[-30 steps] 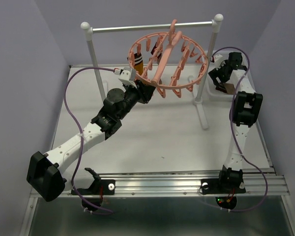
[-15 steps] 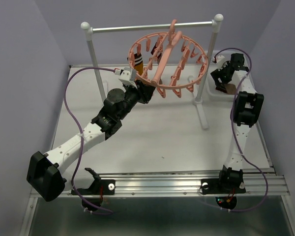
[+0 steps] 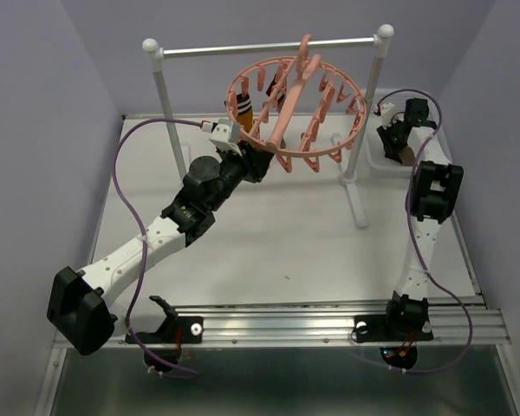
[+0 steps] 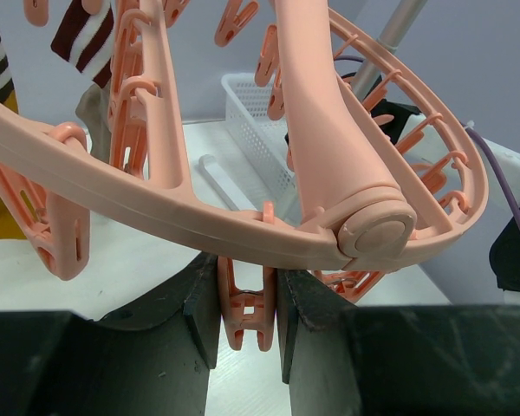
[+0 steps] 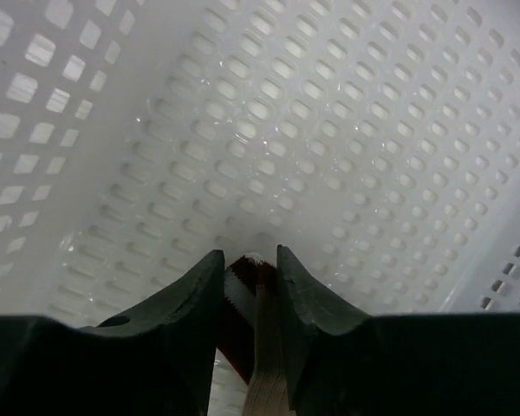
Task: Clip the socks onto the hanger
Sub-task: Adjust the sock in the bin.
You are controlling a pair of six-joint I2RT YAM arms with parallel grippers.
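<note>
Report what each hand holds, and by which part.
The left hand pinches one dangling clip of the hanger, just below its ring. The right hand grips a sock by its striped cuff, inside the white basket.

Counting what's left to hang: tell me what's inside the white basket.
One sock, striped cuff showing, pinched by the right gripper in the basket. Its fingers hide the rest of it and the floor below.

Salmon-pink ring hanger [image 3: 295,113] hung tilted at upper centre, mustard-and-striped sock [image 3: 243,108] clipped at its left rim, brown-and-white striped sock [image 5: 243,321] seen at lower centre of the right wrist view
</note>
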